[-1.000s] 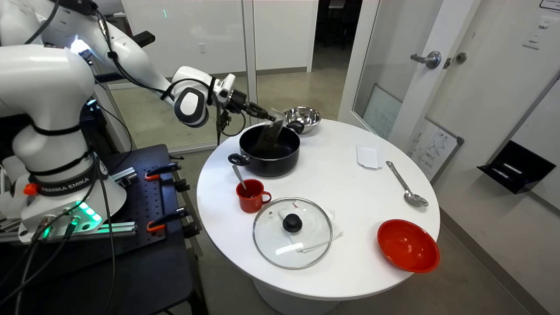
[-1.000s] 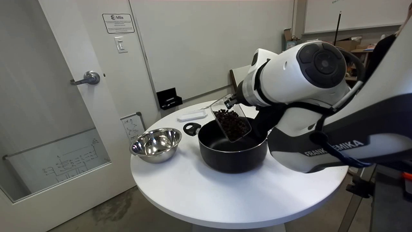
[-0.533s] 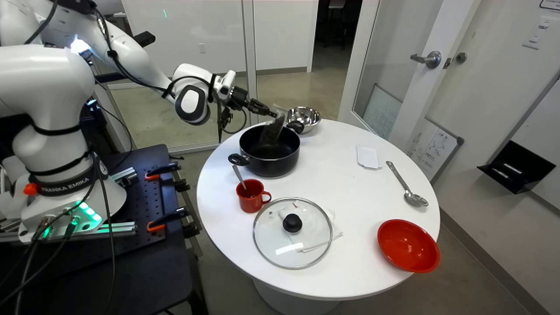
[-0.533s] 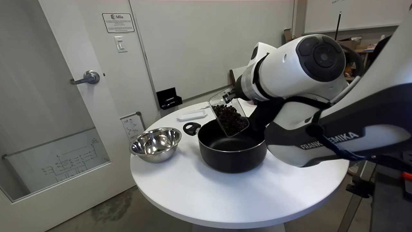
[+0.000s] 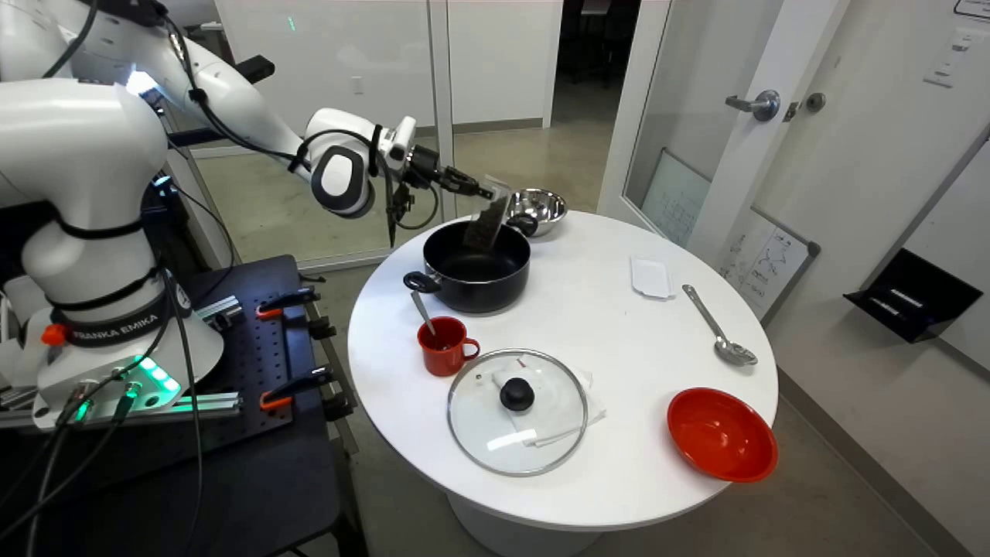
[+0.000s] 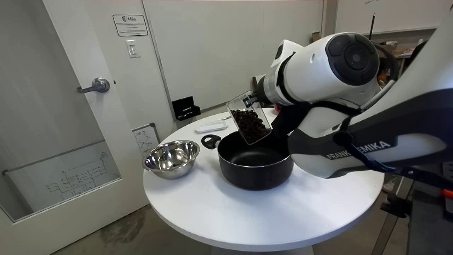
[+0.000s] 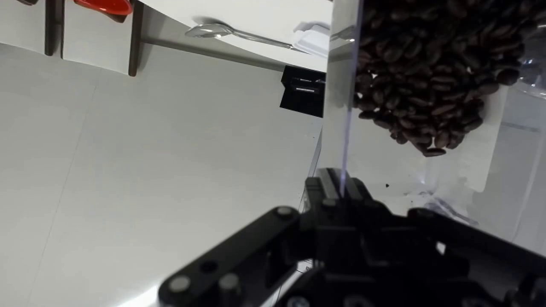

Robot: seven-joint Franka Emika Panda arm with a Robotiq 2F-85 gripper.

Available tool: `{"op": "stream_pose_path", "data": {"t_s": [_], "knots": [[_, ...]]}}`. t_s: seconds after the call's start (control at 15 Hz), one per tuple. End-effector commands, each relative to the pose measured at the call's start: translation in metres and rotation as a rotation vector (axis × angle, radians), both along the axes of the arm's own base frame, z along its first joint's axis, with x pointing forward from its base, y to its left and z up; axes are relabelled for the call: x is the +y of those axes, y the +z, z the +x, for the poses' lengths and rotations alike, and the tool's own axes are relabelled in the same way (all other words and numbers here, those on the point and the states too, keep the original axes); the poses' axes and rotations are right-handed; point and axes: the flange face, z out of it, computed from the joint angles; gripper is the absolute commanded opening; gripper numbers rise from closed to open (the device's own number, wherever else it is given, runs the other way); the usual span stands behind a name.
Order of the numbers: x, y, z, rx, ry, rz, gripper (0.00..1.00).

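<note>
The closed hand (image 7: 339, 183) pinches a clear rectangular plastic tub (image 6: 237, 105); tilt slowly over the round black pot (image 6: 255, 179) below.

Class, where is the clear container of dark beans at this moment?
In an exterior view, the clear container is gripped by the fingers, tilted over the black pot, with the steel bowl to the picture's left.

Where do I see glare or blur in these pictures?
In an exterior view, a white streak glares on the glass lid; in both exterior views, the steel bowl glints inside; in the wrist view, the gripper looks dark and soft, while the beans beyond look sharper.
</note>
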Motion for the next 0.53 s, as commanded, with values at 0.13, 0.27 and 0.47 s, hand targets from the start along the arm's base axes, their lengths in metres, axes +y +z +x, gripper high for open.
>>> {"op": "stream_pose_path", "data": {"t_s": [0.13,0.27,0.47], "knots": [[0.0030,0.0086,-0.0009,-0.059,0.023,-0.059,0.01],[0.0047,0.0097,-0.0026,-0.070,0.032,-0.073,0.01],[0.0072,0.0095,-0.0050,-0.078,0.042,-0.087,0.01]]}}
